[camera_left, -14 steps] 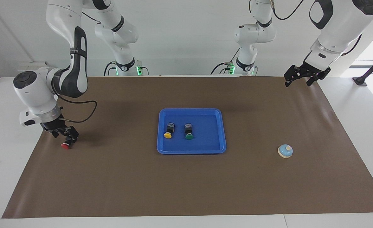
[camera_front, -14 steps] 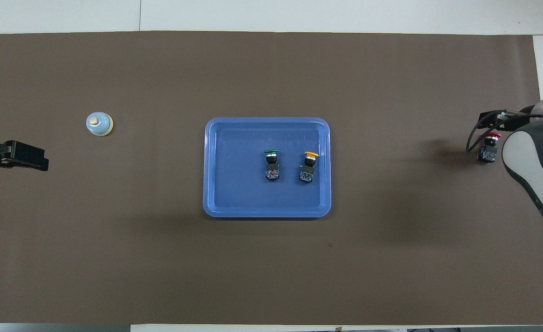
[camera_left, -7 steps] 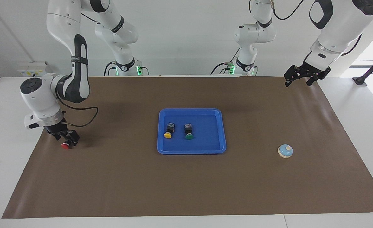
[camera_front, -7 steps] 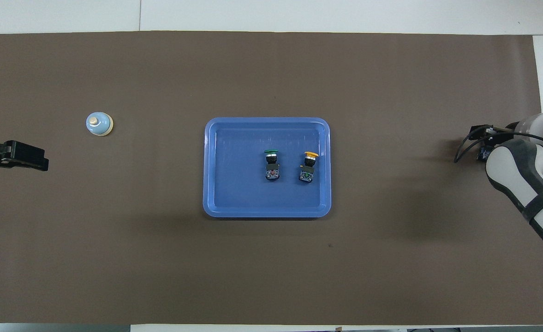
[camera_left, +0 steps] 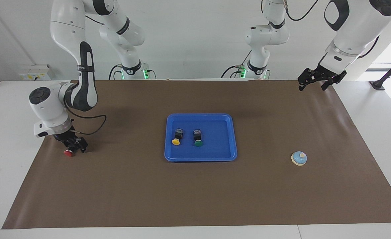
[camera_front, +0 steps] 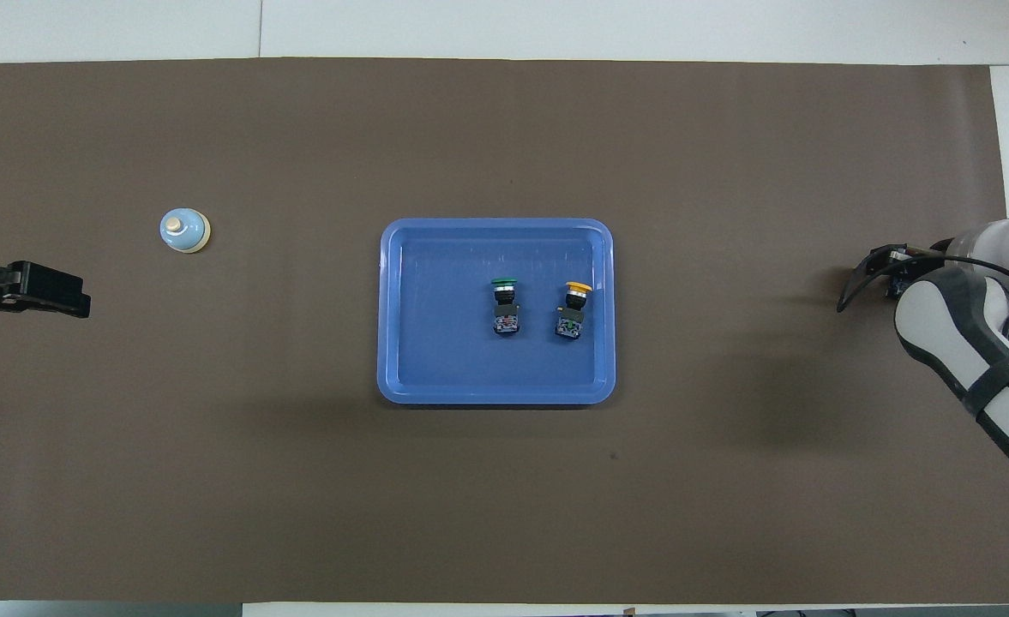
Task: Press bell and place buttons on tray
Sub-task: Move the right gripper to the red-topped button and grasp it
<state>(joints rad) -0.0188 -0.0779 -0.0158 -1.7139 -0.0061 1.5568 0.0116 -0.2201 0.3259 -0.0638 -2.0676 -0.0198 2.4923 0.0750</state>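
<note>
The blue tray (camera_left: 200, 159) lies mid-table and also shows in the overhead view (camera_front: 495, 397). In it lie the yellow button (camera_left: 176, 137) (camera_front: 574, 307) and the green button (camera_left: 198, 139) (camera_front: 504, 304). The red button (camera_left: 68, 153) lies on the brown mat toward the right arm's end. My right gripper (camera_left: 73, 146) is down at it, right at its black body. In the overhead view the right arm hides this button. The bell (camera_left: 299, 158) (camera_front: 184, 230) stands toward the left arm's end. My left gripper (camera_left: 312, 87) (camera_front: 41, 291) waits open in the air over the mat's end.
A brown mat (camera_left: 195, 192) covers the table, with white table margin (camera_left: 2, 139) at both ends. The right arm's black cable (camera_left: 92, 124) loops just above the mat beside its wrist.
The right arm's wrist has shifted a little toward the table's middle while its gripper stays at the red button. The red button, the tray's buttons, the bell and the left arm have not moved.
</note>
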